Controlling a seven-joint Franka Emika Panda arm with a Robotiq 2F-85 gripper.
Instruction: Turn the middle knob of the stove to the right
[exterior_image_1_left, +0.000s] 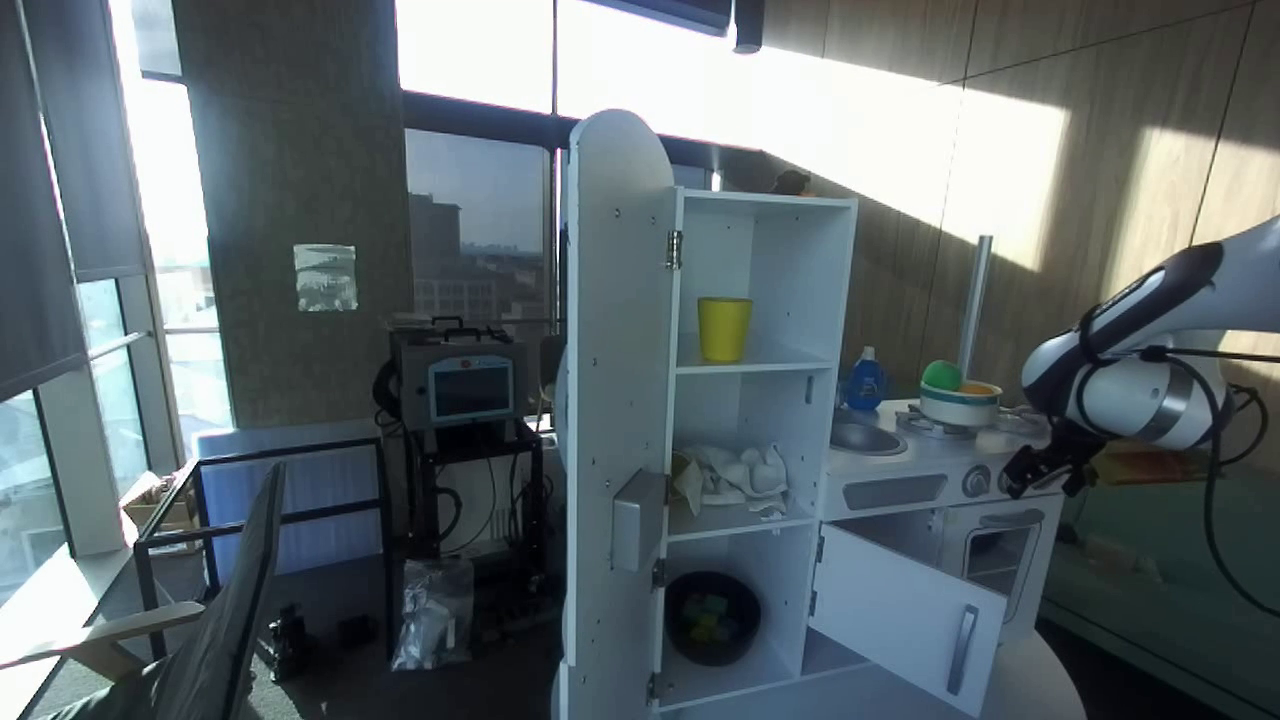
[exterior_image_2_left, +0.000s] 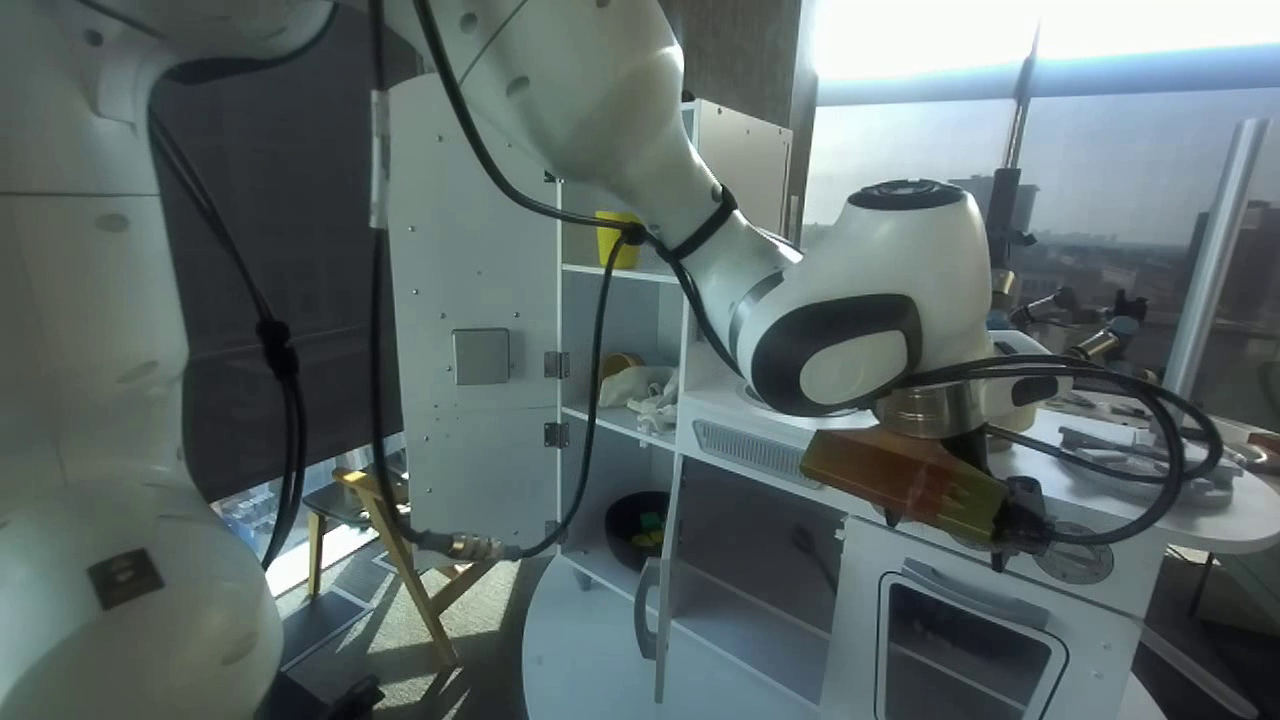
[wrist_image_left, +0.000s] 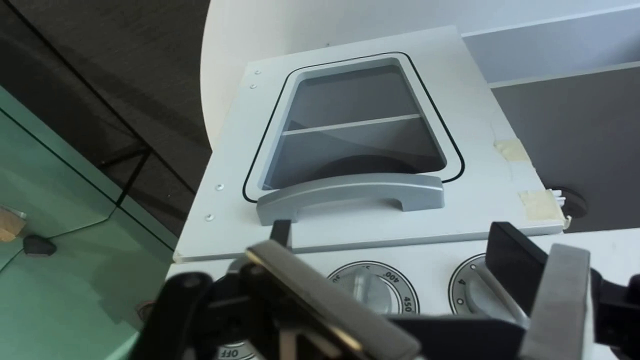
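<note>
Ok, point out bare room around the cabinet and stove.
Free: top shelf, between yellow cup and stove-side wall; white base before the tall cabinet. Crowded: middle shelf, under a white bundle; stove top, around sink, pot and blue bottle; knobs, where the claw hangs.

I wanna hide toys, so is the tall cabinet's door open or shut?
Open: in both exterior views the door stands swung aside, showing the shelves and yellow cup.

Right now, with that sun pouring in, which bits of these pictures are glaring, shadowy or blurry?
In both exterior views, the window is washed-out white up high; in an exterior view, sunlight and shadow band the wood wall; in the wrist view, the nearby fingers look soft, yet the 450 on a dial is readable.
</note>
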